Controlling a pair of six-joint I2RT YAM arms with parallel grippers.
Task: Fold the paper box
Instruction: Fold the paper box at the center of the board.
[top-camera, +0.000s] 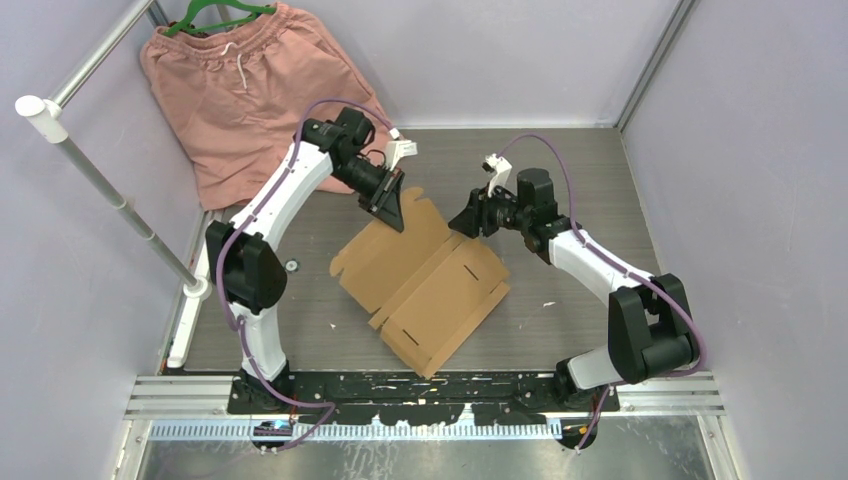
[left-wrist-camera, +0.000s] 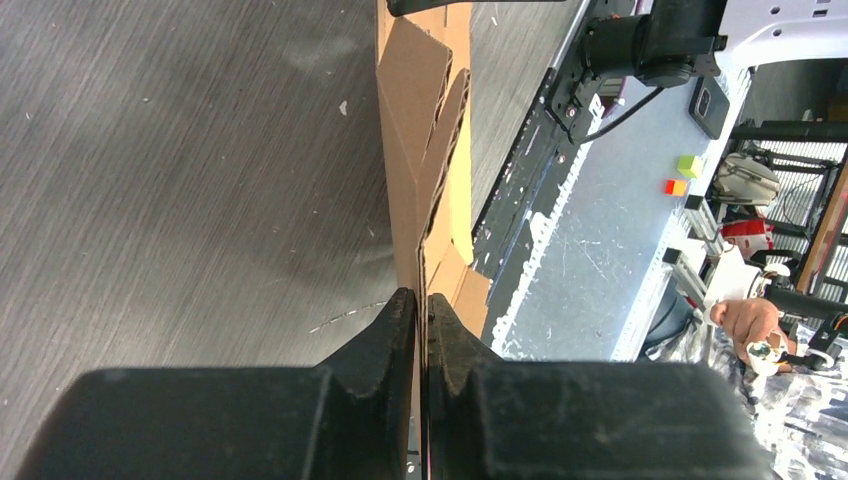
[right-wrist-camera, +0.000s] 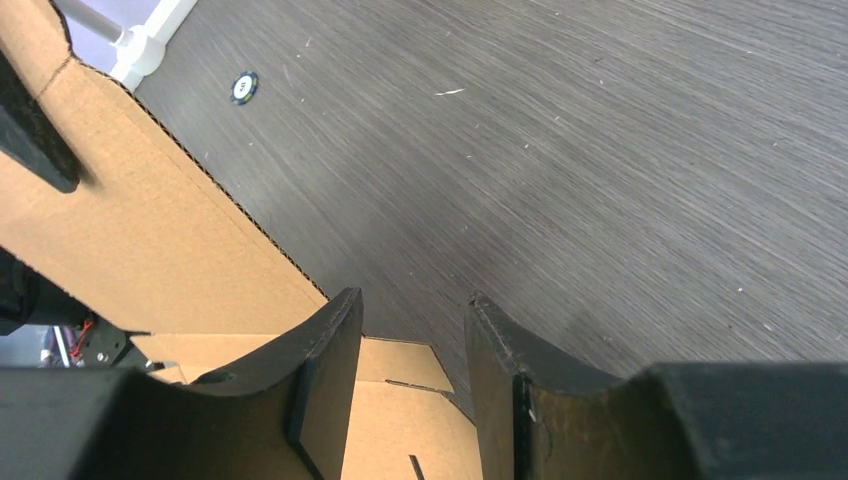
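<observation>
The paper box (top-camera: 425, 290) is tilted up, unfolded, in the middle of the table (top-camera: 570, 180), its creases running 1 to 7 o'clock. The left gripper (top-camera: 397, 208) pinches its raised 12 o'clock flap. The right gripper (top-camera: 466, 222), half open and empty, hovers at its 2 o'clock edge.

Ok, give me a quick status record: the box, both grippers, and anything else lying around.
box: paper box, unfolded sheet, held at a slant, far side off the table
left gripper: shut on the box's far flap
right gripper: open, by the box's far edge, holding nothing
other: pink shorts at far left, apart from the box
</observation>
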